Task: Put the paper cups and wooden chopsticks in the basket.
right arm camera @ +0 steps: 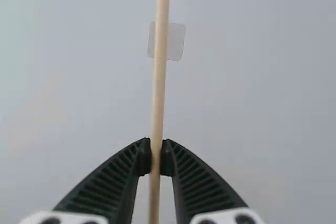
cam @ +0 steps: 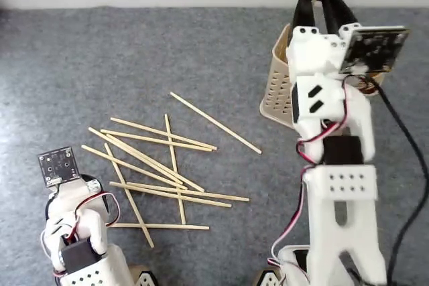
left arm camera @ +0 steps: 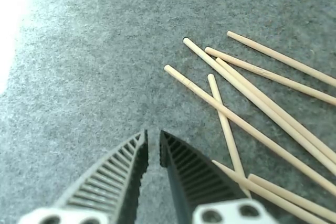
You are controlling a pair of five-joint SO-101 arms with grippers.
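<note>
Grey carpet [cam: 134,45], right tool [right arm camera: 155,156] pinching a chopstick [right arm camera: 159,77] pointing straight ahead, at the basket [cam: 276,95]; left tool [left arm camera: 153,140] pressed together.

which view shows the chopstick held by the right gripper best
The right wrist view: it shows the held chopstick close up, clamped in the right gripper. The high view catches its tip past the arm. The left wrist view faces loose chopsticks.

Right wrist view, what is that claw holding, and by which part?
The right claw pinches one wooden chopstick between its fingertips, partway along the shaft; the stick extends past both sides of the grip.
</note>
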